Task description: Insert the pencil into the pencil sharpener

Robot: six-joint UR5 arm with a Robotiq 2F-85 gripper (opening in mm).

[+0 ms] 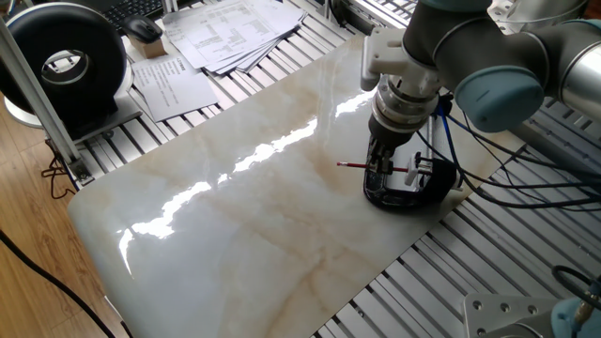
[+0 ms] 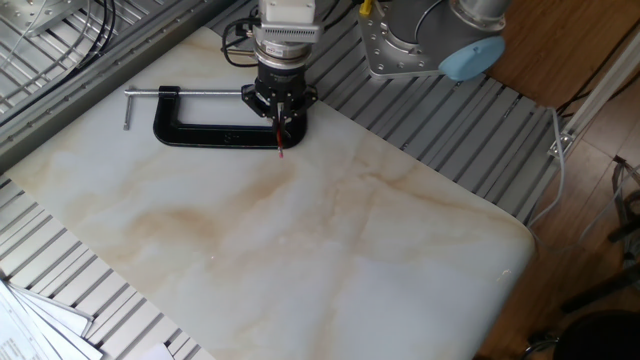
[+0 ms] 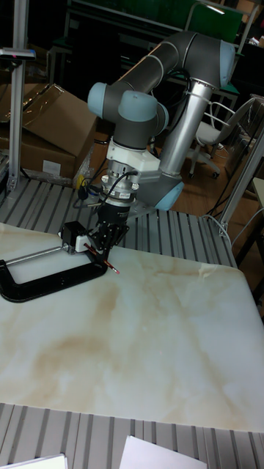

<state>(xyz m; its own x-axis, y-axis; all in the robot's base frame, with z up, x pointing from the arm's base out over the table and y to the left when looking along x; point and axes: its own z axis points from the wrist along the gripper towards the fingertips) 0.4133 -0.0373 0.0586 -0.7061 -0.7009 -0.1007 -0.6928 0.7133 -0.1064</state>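
My gripper (image 1: 378, 172) (image 2: 280, 122) (image 3: 101, 248) is shut on the thin red pencil (image 1: 352, 165) (image 3: 111, 266), which it holds nearly level just above the marble slab (image 1: 244, 225). The pencil's pink eraser end sticks out toward the middle of the slab. Its other end points at the pencil sharpener (image 3: 71, 237), a small black block with a whitish patch. The sharpener sits at the jaw of the black C-clamp (image 2: 195, 135) (image 3: 44, 281). In the tall fixed view the pencil's end is at or very close to the sharpener; whether they touch I cannot tell.
The C-clamp lies on the slab's edge under my wrist, its silver screw (image 2: 180, 93) pointing away. Blue and black cables (image 1: 488, 178) trail off the arm. Papers (image 1: 225, 33) and a black round device (image 1: 70, 61) sit beyond the slab. A cardboard box (image 3: 51, 132) stands behind.
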